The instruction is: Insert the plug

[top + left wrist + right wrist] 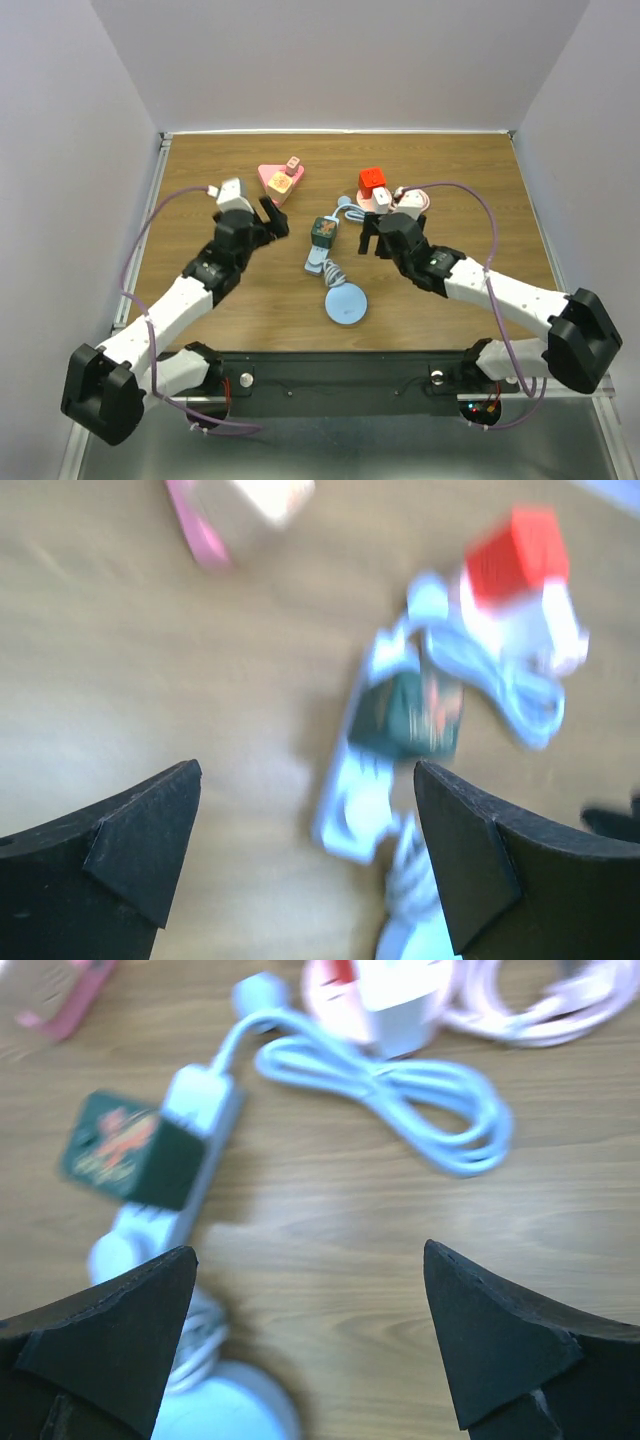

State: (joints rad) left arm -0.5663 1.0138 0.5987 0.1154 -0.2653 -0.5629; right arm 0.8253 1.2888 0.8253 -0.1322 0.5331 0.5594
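Note:
The plug (323,231) is a dark green block that sits on top of the light blue power strip (317,252) in the middle of the table. My left gripper (275,215) hovers open just left of them, holding nothing. My right gripper (368,236) hovers open just right of them, also empty. The left wrist view is blurred: the plug (410,712) and strip (355,805) lie ahead between the black fingers (150,830). In the right wrist view the plug (130,1150) and strip (205,1100) lie to the upper left, outside the open gripper (310,1255).
The strip's pale blue cable (400,1090) loops to the right, and a greyish one coils down to a round blue disc (346,303). A red and white adapter (373,182) with a pink cable (412,196) sits behind the right gripper. A pink triangular block (279,178) lies at the back left.

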